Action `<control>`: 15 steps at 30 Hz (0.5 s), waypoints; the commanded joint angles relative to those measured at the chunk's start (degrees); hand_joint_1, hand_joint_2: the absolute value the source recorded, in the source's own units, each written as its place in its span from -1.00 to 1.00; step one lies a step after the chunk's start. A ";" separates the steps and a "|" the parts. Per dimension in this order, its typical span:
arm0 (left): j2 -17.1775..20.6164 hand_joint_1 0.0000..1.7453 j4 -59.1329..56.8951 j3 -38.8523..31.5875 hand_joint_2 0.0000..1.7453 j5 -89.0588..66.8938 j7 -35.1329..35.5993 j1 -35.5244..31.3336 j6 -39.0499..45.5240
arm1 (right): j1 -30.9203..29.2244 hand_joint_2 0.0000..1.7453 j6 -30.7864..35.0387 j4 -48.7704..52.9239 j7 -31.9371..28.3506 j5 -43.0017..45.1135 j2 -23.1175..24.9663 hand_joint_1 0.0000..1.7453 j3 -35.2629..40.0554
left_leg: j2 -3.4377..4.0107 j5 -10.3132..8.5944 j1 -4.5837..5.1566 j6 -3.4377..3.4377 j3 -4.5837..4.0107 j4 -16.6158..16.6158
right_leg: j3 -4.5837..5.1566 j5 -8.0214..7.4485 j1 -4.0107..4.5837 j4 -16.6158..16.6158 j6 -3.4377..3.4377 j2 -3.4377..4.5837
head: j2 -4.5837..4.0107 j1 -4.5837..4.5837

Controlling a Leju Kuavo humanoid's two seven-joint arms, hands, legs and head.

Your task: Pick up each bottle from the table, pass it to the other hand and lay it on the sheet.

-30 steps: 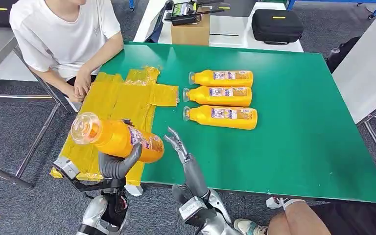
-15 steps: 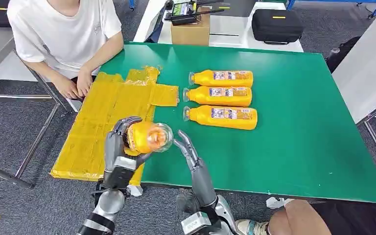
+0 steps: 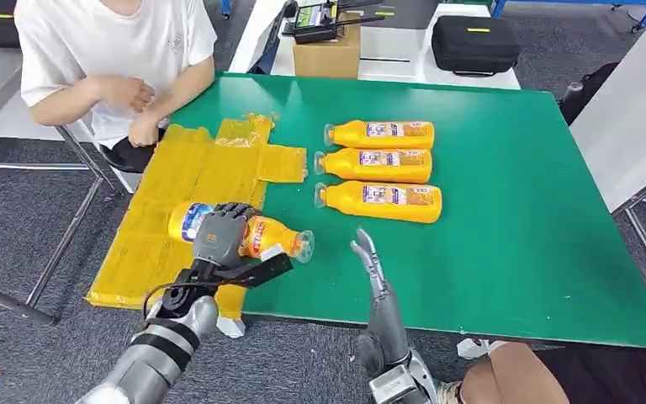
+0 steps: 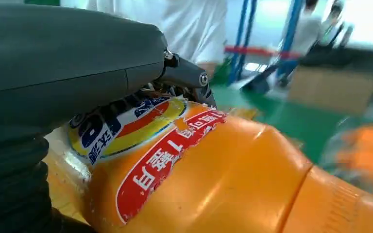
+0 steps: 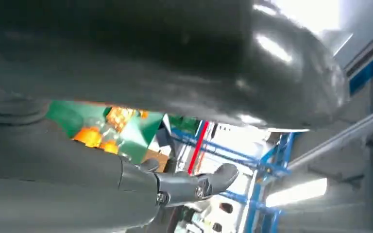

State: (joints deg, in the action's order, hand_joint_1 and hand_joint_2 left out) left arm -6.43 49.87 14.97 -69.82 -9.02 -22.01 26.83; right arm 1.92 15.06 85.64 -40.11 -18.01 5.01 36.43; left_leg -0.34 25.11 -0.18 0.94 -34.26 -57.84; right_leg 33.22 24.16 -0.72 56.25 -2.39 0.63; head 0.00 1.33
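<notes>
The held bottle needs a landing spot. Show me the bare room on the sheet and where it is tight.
The yellow sheet is bare from the person's hand down to the held bottle, and again along its near left corner. The green table is open right of the three bottles. It is tight between the left hand and right hand.
</notes>
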 commanded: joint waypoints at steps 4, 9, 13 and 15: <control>1.28 1.00 -27.73 -0.52 1.00 -3.21 8.62 -17.84 -12.93 | 0.94 -1.00 1.23 -0.62 0.11 2.32 1.08 -1.00 -6.45 | -0.07 0.01 -0.04 -0.05 0.05 -0.02 | -0.11 0.05 0.05 0.02 0.06 -0.13 | -0.02 0.02; 1.81 1.00 -29.42 -3.33 1.00 -0.18 7.60 -18.03 -17.58 | 1.09 -1.00 1.05 -1.96 0.11 4.55 1.63 -1.00 -9.30 | 0.02 0.02 -0.05 -0.05 0.12 0.03 | -0.18 0.02 0.06 -0.04 0.06 -0.05 | 0.00 -0.02; 1.46 -1.00 -31.46 -11.89 -1.00 11.48 -1.50 -18.90 -30.99 | 0.07 -1.00 1.67 -4.04 0.11 5.59 1.09 -1.00 -9.54 | 0.05 0.02 -0.03 -0.06 0.19 0.04 | -0.25 0.02 0.04 -0.03 0.09 -0.03 | 0.00 0.00; 2.25 -1.00 -31.68 -13.92 -1.00 14.56 -4.22 -18.65 -34.67 | -0.67 -1.00 1.72 -4.70 0.11 5.93 0.72 -1.00 -8.73 | 0.12 0.01 -0.02 -0.04 0.13 0.04 | -0.15 -0.03 0.03 -0.04 0.05 0.07 | 0.00 0.00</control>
State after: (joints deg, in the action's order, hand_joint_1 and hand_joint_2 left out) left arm -5.25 26.79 12.43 -67.34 -3.76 -37.57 5.83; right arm 3.67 16.57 86.20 -40.11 -13.38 6.21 29.59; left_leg -0.36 25.09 -0.17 0.94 -34.25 -57.85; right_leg 33.15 24.16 -0.73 56.26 -2.40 0.59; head 0.00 1.33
